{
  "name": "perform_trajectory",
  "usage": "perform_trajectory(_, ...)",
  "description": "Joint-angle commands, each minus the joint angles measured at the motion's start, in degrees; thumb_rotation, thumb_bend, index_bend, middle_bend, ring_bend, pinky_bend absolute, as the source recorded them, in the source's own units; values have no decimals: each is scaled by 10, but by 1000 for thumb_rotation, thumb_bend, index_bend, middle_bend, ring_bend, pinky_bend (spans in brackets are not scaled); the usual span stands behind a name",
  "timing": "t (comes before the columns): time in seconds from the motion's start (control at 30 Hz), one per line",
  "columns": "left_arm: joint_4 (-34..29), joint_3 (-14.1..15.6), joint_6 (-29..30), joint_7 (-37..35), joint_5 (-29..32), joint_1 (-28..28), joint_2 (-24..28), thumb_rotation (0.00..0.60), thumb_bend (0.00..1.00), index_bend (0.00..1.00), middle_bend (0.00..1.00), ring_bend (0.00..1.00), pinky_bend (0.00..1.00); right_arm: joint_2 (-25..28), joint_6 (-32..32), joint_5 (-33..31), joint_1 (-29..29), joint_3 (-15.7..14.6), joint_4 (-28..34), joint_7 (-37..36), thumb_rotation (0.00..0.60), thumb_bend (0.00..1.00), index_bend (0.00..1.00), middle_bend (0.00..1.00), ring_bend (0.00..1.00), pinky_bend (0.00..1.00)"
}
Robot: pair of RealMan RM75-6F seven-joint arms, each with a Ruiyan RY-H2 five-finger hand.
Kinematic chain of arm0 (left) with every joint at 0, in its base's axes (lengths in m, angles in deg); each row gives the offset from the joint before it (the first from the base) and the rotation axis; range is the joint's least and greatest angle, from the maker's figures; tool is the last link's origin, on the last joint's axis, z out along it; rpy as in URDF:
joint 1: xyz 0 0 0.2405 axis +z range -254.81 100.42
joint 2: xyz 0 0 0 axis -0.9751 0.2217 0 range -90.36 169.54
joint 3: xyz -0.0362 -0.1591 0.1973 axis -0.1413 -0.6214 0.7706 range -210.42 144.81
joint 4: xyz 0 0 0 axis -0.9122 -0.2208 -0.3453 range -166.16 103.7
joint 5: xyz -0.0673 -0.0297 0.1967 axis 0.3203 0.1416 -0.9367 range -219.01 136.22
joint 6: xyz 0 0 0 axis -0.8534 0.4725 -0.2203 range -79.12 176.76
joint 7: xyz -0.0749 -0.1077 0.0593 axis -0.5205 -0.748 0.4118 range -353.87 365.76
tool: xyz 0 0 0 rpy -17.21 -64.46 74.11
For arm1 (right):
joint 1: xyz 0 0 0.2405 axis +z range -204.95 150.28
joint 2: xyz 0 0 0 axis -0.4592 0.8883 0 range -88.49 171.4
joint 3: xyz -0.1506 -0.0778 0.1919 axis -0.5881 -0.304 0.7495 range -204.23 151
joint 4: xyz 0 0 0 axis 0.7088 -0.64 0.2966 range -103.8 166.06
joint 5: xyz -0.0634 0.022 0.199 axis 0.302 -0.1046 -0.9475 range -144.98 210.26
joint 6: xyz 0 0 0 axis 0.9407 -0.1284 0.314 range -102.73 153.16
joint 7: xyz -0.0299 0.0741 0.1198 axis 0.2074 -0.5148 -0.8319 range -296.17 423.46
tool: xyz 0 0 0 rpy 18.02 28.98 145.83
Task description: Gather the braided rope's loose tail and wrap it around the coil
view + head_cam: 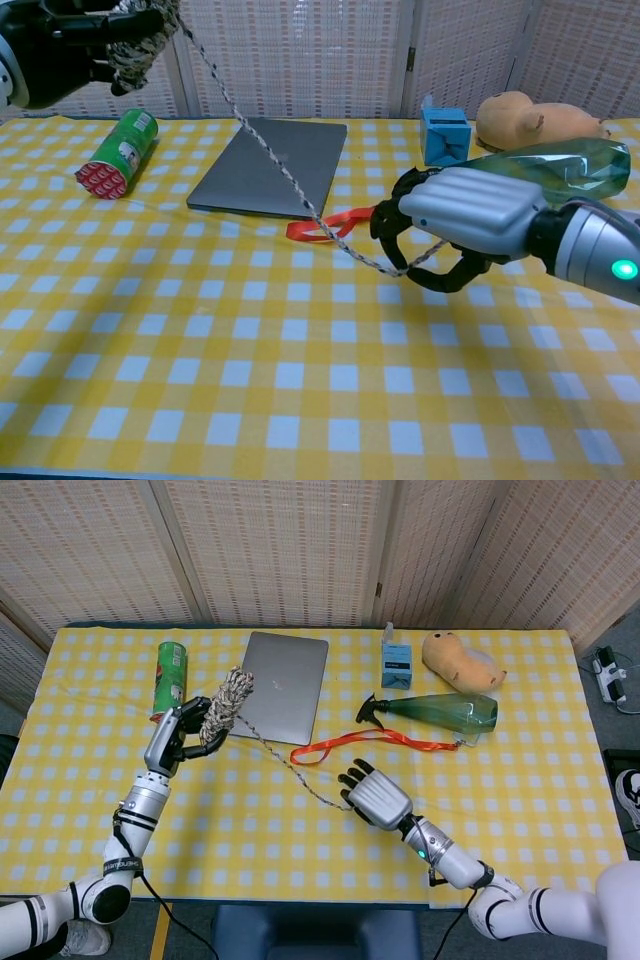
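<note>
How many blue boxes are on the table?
1: the blue box stands at the far side, between the laptop and the stuffed toy.

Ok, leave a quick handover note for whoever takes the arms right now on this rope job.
Left hand grips the coil, raised above the table's left side near the green can.
Right hand hooks the loose tail, which runs taut down from the coil to it.
Done: tail gathered and pulled out straight.
Left: wind the tail around the coil; no wrap of this length is on yet.
</note>
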Motion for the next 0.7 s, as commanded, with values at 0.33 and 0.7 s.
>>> perform_trajectory(0.33,82,5,97,227,40,-5,-63,600,760,821,765,723,802,34,-45,78,-13,-10,71,0,600,515,626,304,239,159)
perform_trajectory(0.7,126,47,135,362,-3,-3,-95,600,761,823,769,718,802,105,-77,105,8,68,195,48,600,516,639,312,241,159)
